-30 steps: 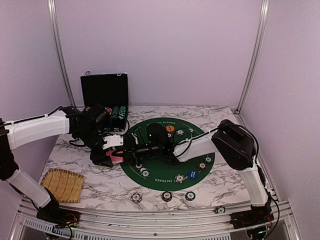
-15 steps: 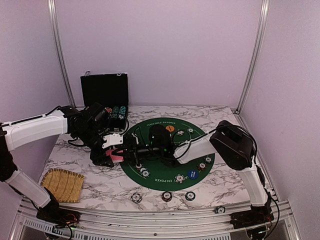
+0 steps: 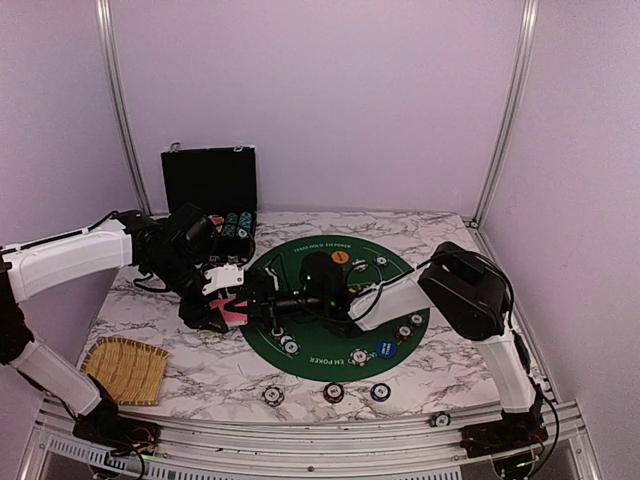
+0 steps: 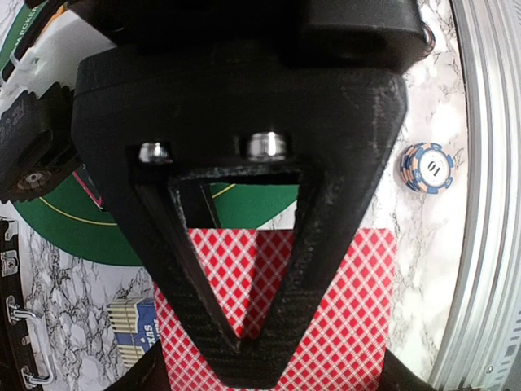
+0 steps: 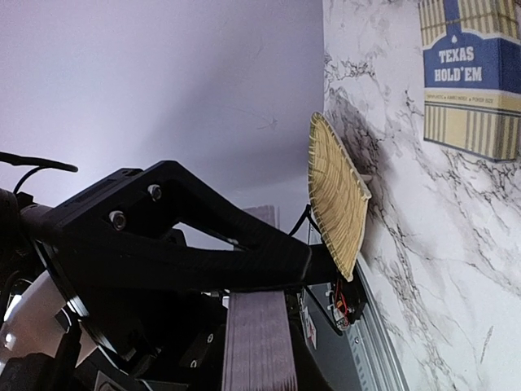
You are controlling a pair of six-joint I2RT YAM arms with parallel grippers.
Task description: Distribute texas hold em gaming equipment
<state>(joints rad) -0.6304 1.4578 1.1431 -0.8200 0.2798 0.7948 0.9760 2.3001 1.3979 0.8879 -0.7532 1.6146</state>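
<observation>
Between the two sets of fingertips, at the left edge of the round green felt [image 3: 325, 342], the red-backed playing cards [image 4: 342, 326] are held. The left gripper [image 3: 228, 303] is seen partly open around them, its triangular finger laid flat across the red diamond pattern. Whether one card or several is pinched cannot be told. The right gripper [image 3: 252, 298] is closed on the stack from the opposite side, and the stack's striped edge is shown just under its upper finger in the right wrist view. Just to one side of the left finger, a blue-and-orange poker chip [image 4: 426, 167] marked 10 is seen lying on the marble table [image 4: 419, 261]. Beyond the right gripper's tip, a woven straw mat [image 5: 335, 195] and a Texas Hold'em box [image 5: 472, 77] are seen. Beside the right gripper's wrist, an orange marker button [image 3: 340, 257] is found on the felt, well apart from the cards.
</observation>
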